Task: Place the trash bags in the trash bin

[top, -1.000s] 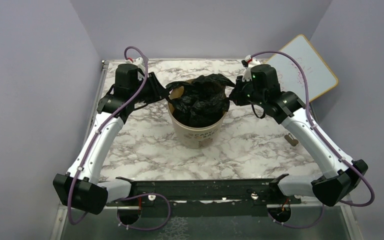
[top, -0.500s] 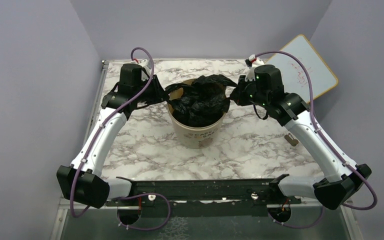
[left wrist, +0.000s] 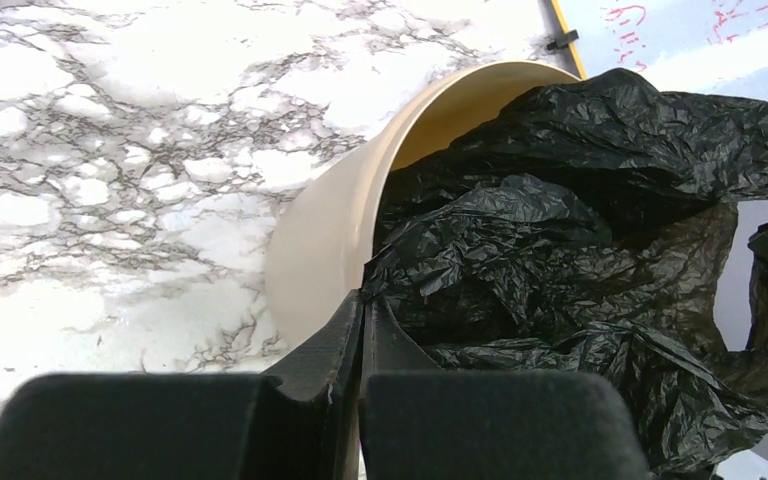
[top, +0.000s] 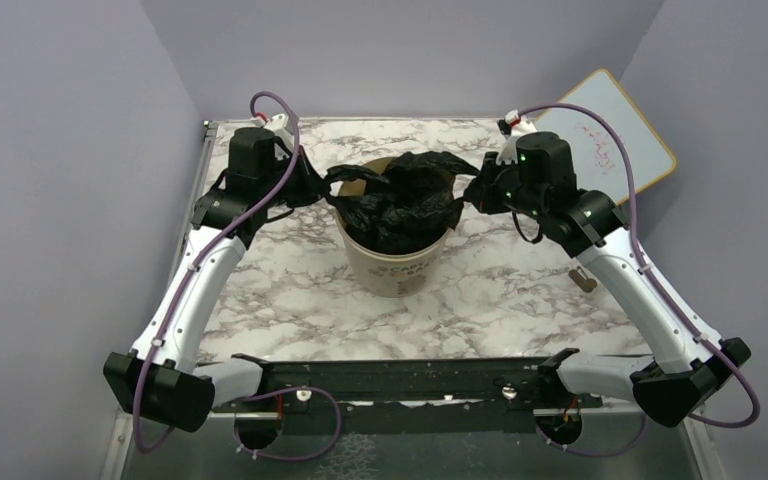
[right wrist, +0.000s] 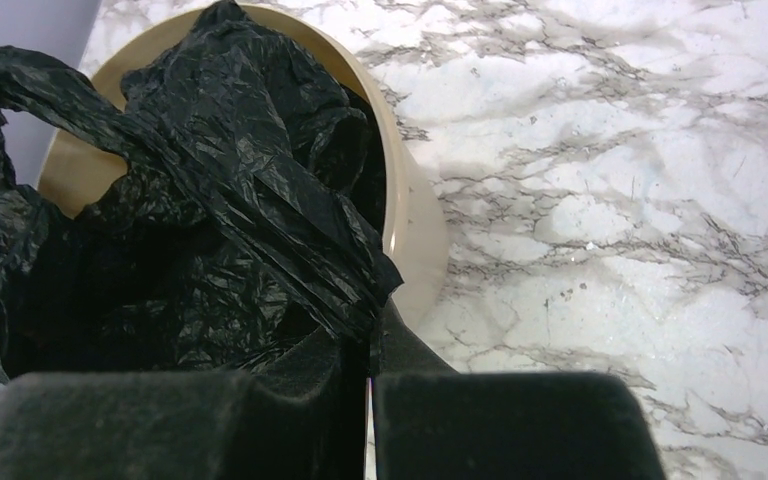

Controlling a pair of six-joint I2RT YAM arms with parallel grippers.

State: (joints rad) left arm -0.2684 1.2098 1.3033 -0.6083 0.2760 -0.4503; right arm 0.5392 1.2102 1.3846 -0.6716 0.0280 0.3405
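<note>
Now our left gripper (left wrist: 363,305) and right gripper (right wrist: 368,335) — each pinched tight on an edge of the crinkly black plastic trash bag (top: 400,205) — have drawn wider apart, stretching it over the round beige tapered tub (top: 394,268) that holds its bulk, so lining looks nearly done.

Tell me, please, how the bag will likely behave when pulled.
The bag is probably floppy: it sags in crinkled folds inside the bin. It likely weighs little, since thin film stretches between the left gripper and right gripper. Its glossy surface may slip from a loose pinch.
</note>
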